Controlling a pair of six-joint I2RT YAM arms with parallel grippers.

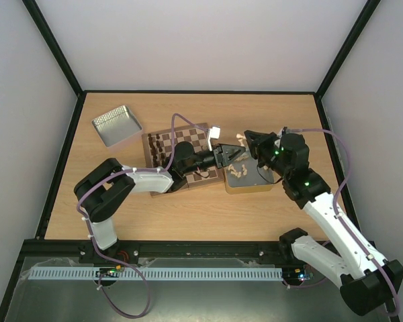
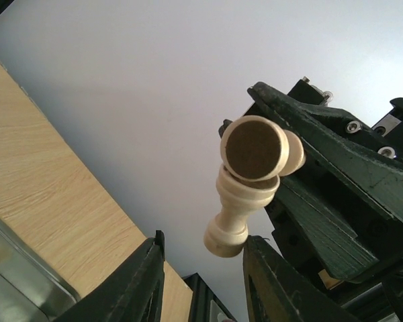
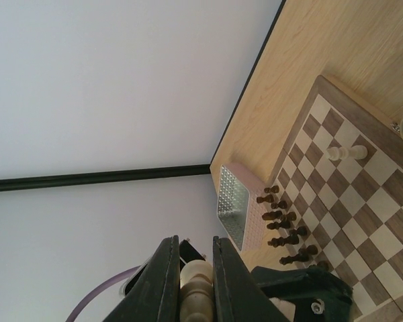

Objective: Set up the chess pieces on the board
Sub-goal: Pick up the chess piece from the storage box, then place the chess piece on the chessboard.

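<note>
right gripper (image 3: 195,258) pinches a cream chess piece (image 2: 234,208) in the air by the right edge of the board (image 1: 199,138). left gripper (image 2: 203,268) spread, fingers flanking that piece's head, not clamped. another cream piece (image 3: 346,153) stands on the board.

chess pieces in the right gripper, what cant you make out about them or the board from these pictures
- Right wrist view: the cream piece is cut off by the bottom edge and flanked by fingers of the right gripper; its type is unclear.
- Top view: the left arm covers much of the board; squares beneath are hidden.
- Top view: the dark pieces are too small to identify.
</note>
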